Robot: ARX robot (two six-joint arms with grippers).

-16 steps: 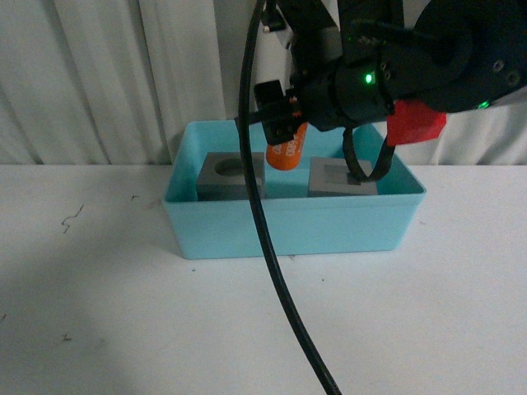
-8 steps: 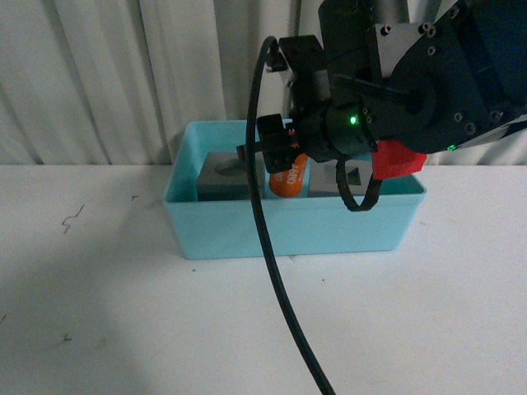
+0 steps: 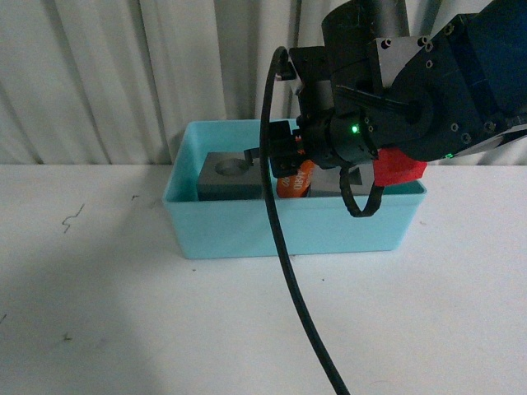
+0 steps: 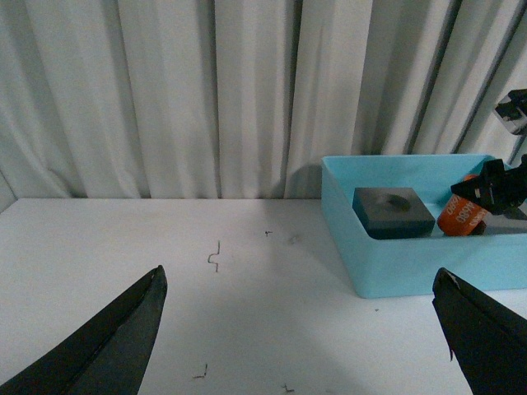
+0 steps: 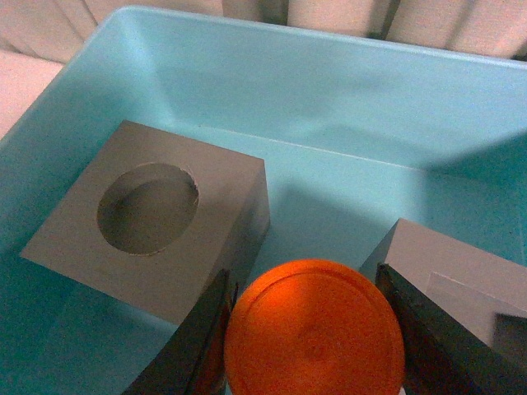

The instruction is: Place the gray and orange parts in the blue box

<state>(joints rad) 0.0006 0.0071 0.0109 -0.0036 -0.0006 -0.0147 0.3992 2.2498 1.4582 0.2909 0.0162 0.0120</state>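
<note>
Both gray cubes boxed; right tool grips orange cylinder.

Inside the blue box, the orange cylinder fills the gap between two gray cubes; behind them the floor seems free.

The box sits at the back of the table. Inside it, one cube lies left, the other cube right, and the cylinder sits between them, held in the right gripper.
</note>
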